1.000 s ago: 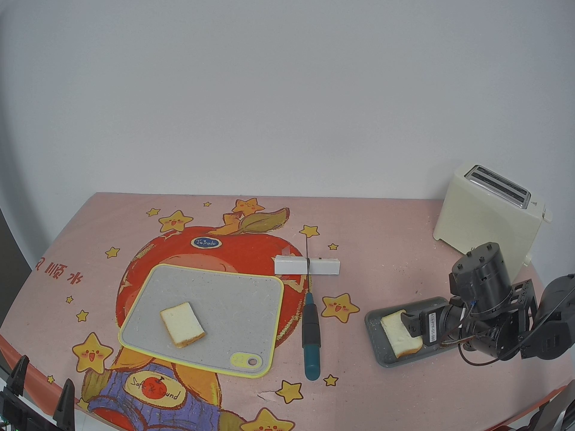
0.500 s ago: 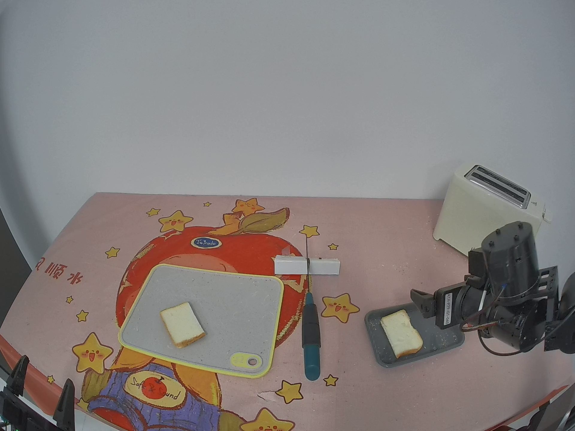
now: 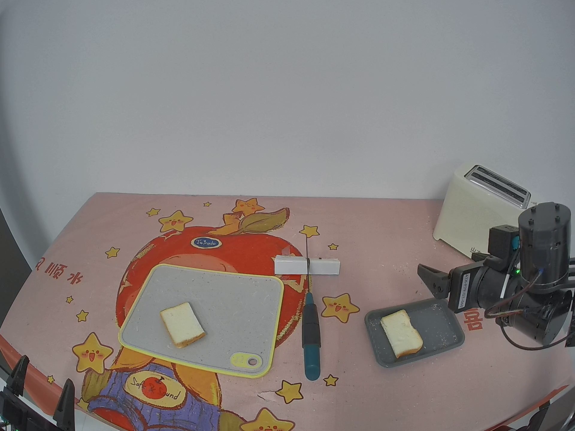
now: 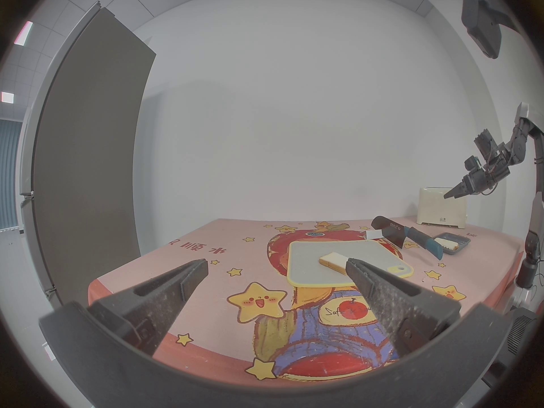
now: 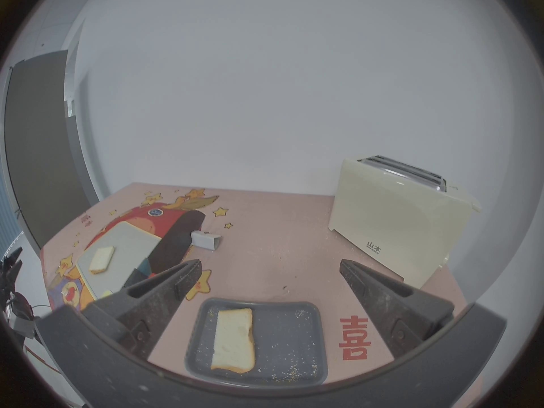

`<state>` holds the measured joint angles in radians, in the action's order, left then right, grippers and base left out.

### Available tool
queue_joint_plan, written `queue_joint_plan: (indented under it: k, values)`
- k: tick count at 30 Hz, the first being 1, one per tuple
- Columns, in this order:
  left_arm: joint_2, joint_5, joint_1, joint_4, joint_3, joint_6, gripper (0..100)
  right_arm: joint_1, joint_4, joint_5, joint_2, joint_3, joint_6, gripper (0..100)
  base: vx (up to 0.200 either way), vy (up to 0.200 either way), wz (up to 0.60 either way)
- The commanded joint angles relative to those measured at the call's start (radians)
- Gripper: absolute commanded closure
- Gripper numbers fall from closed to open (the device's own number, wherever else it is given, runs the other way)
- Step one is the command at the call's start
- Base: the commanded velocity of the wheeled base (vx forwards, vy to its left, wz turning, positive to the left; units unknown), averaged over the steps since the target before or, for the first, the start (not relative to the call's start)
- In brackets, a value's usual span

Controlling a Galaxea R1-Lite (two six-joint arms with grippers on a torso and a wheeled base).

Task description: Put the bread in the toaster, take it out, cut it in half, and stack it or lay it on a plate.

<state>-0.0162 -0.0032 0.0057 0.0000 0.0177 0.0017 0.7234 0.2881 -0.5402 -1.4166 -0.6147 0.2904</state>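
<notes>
Hovering over the toaster (image 3: 485, 214) side of the grey tray (image 3: 442, 330), right jaws wide, empty. One bread half (image 3: 401, 333) lies in tray; other half (image 3: 182, 324) on cutting board (image 3: 239, 309), well apart. Judgement: pinch crusts lightly, stack flush.

i see a pink table (image 3: 383, 234) with a cartoon apple print, and a grey cutting board (image 3: 233, 312) with a yellow rim lies flat on its left half. just right of the board lies a knife (image 3: 311, 336) with a teal handle, its blade passing through a small white block (image 3: 323, 266). further right sit a dark grey tray (image 3: 440, 330) and, behind it and apart, a cream toaster (image 3: 482, 214).
</notes>
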Motion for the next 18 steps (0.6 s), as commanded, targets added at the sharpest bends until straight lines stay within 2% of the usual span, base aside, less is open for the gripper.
queue_joint_plan:
  k: [1, 12, 13, 15, 18]
  values:
    - [0.016, 0.0, 0.0, 0.0, -0.018, 0.0, 0, -0.018, 0.0, 0.0, 0.067, 0.006, -0.002, 0, 0.0, 0.0, 0.0]
    - [0.016, 0.0, 0.0, 0.0, -0.018, 0.0, 0, -0.142, -0.006, 0.0, 0.122, -0.014, -0.024, 0, 0.0, 0.0, 0.0]
    - [0.016, 0.0, -0.001, 0.0, -0.018, 0.0, 0, -0.196, -0.006, 0.0, 0.127, -0.011, -0.033, 0, 0.0, 0.0, 0.0]
    - [0.016, 0.0, -0.001, 0.0, -0.018, 0.001, 0, -0.213, -0.004, -0.001, 0.128, -0.008, -0.034, 0, 0.0, 0.0, 0.0]
    - [0.016, 0.002, -0.001, -0.003, -0.018, 0.003, 0, -0.291, -0.006, -0.001, 0.183, 0.036, -0.036, 0, 0.0, 0.0, 0.0]
